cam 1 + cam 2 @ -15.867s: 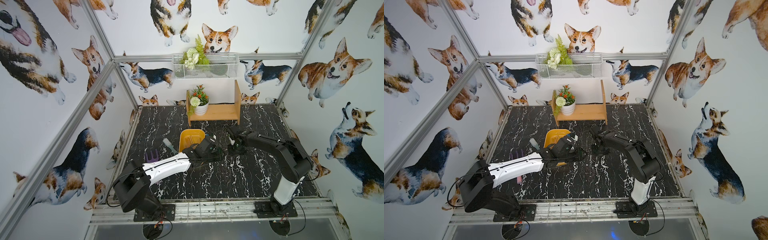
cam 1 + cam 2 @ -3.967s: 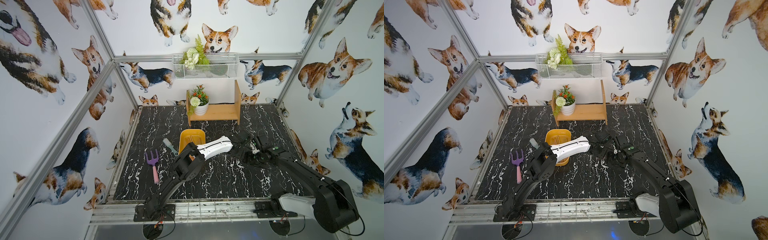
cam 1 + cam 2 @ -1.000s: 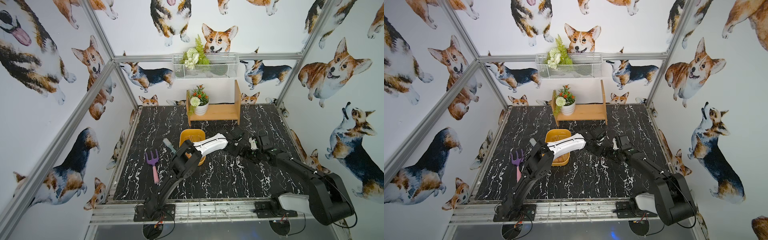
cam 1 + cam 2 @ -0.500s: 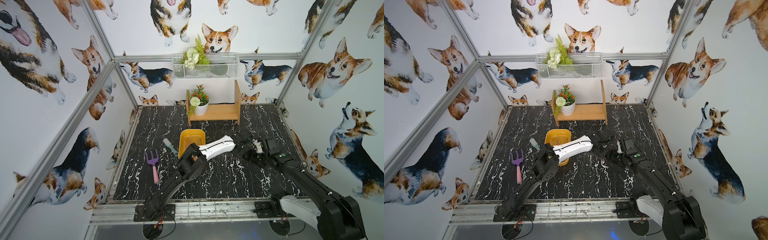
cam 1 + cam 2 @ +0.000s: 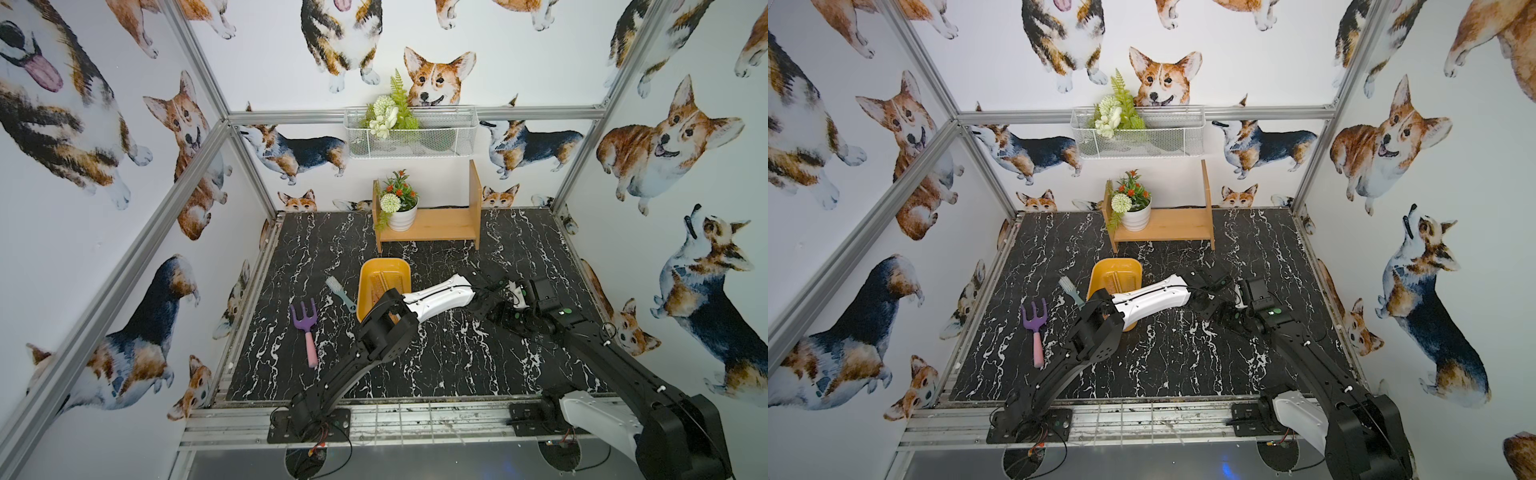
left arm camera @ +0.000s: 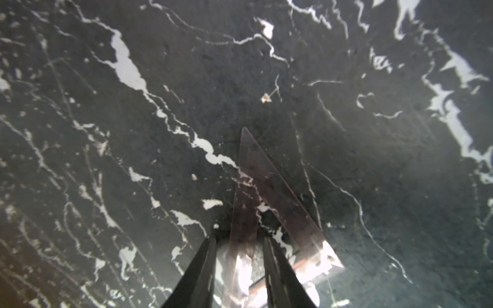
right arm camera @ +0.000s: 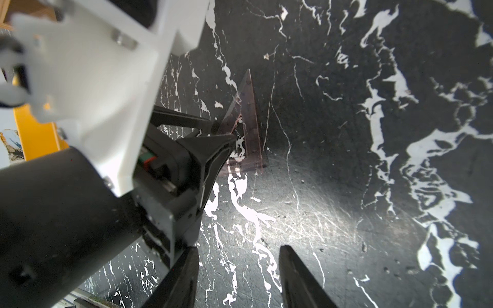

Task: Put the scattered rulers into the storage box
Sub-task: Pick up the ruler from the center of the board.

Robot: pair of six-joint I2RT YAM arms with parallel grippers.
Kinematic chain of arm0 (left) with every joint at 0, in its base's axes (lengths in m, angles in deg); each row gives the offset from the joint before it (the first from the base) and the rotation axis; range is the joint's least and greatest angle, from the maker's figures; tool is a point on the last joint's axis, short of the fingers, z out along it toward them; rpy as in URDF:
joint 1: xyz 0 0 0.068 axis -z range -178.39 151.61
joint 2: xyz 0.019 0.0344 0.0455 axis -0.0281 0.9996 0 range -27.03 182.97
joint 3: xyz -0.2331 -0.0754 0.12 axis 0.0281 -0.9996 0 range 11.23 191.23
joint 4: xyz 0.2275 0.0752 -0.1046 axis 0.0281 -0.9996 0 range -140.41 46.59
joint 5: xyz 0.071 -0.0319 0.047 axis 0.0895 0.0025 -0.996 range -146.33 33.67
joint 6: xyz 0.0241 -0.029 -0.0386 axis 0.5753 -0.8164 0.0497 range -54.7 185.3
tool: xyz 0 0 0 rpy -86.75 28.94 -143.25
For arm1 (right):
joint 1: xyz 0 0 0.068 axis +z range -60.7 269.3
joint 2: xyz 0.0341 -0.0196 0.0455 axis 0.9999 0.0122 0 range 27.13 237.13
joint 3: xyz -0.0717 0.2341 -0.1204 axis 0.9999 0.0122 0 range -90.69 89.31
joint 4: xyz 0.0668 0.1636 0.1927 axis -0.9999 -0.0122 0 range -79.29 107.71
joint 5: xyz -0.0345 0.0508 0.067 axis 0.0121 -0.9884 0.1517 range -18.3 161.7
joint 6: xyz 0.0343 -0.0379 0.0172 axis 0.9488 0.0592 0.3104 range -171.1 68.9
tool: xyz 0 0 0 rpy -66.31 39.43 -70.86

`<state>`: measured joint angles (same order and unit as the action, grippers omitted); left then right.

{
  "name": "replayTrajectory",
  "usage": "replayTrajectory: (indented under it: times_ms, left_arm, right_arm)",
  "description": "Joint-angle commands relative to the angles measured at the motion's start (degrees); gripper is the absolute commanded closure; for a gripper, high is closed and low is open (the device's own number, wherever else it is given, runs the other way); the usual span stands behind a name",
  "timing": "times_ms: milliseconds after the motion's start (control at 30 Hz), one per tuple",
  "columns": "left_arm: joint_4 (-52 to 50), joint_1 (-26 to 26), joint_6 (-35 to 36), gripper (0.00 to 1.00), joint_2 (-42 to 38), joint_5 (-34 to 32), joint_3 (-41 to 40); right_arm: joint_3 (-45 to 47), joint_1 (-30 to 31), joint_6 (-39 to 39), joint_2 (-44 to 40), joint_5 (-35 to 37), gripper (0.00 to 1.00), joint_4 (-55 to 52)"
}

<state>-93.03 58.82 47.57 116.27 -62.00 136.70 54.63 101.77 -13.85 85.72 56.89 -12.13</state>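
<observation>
A clear, hollow triangular set square lies on the black marble table; it is one of the rulers. My left gripper is open, and its two fingers straddle one side of the set square with small gaps. The right wrist view shows the same set square at the left gripper's tips. My right gripper hovers just beside it, open and with nothing between its fingers. The yellow storage box sits left of both grippers with rulers inside. Both arms hide the set square in both top views.
A purple rake and a pale brush lie left of the box. At the back stand a wooden shelf with a potted plant, and a wire basket hangs on the wall.
Over the last second my left arm has swung slightly right and nearer. The right gripper has shifted right with it. Both have barely moved in the last half second.
</observation>
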Motion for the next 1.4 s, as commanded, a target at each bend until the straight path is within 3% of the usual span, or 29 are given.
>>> replayTrajectory:
  times_ms: [0,300,633,1067,1367]
  left_arm:
    - [-0.73,0.22,0.43,0.66,1.18,0.3,0.7]
    - [-1.17,0.44,0.86,0.78,2.08,0.14,-0.5]
    - [-0.67,0.36,2.14,0.79,1.63,1.05,-1.78]
    - [0.44,-0.59,2.07,0.81,1.08,3.81,-3.56]
    - [0.74,-0.99,2.09,0.82,1.02,4.6,-4.25]
  right_arm:
    - [0.31,0.1,-0.09,-0.55,-0.4,0.46,0.4]
    - [2.43,0.11,0.9,-0.6,-0.68,0.47,2.57]
    - [4.39,0.1,3.2,3.87,-0.57,0.48,9.12]
    - [5.91,-0.37,5.08,14.64,-0.13,0.62,20.14]
    - [6.94,-4.99,5.03,16.87,-2.28,0.65,23.52]
